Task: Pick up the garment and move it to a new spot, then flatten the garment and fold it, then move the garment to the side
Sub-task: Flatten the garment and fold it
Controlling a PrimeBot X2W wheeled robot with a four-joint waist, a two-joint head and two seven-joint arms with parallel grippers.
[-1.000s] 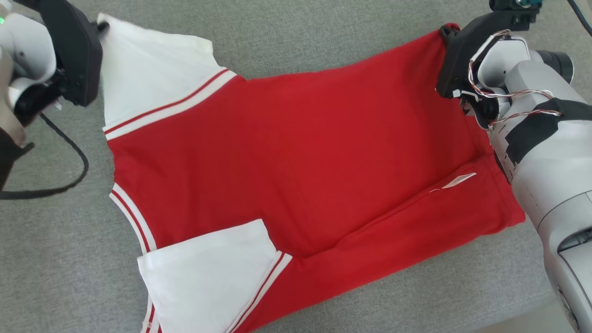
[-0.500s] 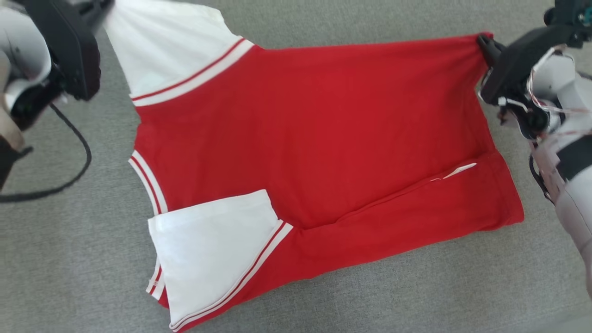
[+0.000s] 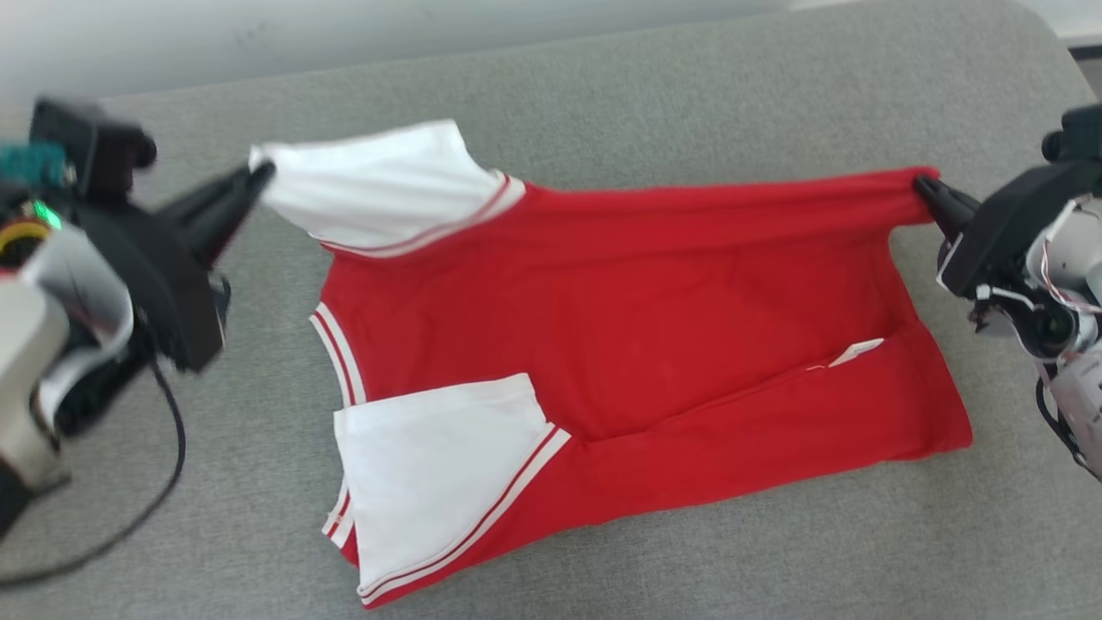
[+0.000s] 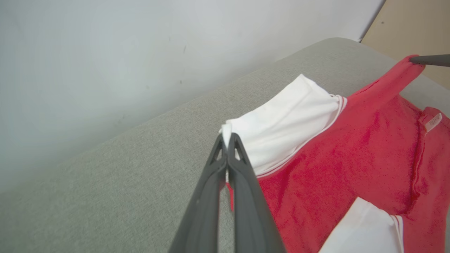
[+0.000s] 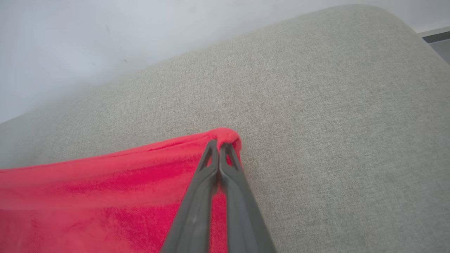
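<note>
Garment: a red short-sleeved knit shirt [image 3: 646, 327] with white sleeves and red-and-white striped trim is spread across the middle of the grey woven-fabric padded bench [image 3: 689, 103]. Its near part is laid on the bench, while its far edge is lifted and drawn taut between the two pincers.
Left pincer: the left pincer [image 3: 263, 170] is closed tight, and the tip of the far white sleeve [image 3: 387, 185] is pinched between its dark fingers, as is seen plainly in the left wrist view.
Right pincer: the right pincer [image 3: 921, 183] is closed tight on the far red hem corner [image 5: 230, 136], which is bunched over the fingertips.
Near sleeve: the second white sleeve [image 3: 430, 465] is laid flat over the red body at the near left.
Fold: a long fold line is seen along the near side, with a small white label [image 3: 857, 352] beside it.
Cable: a black cable [image 3: 172, 448] is draped over the bench below the left arm.
Background: a pale wall [image 3: 344, 34] is seen behind the bench.
</note>
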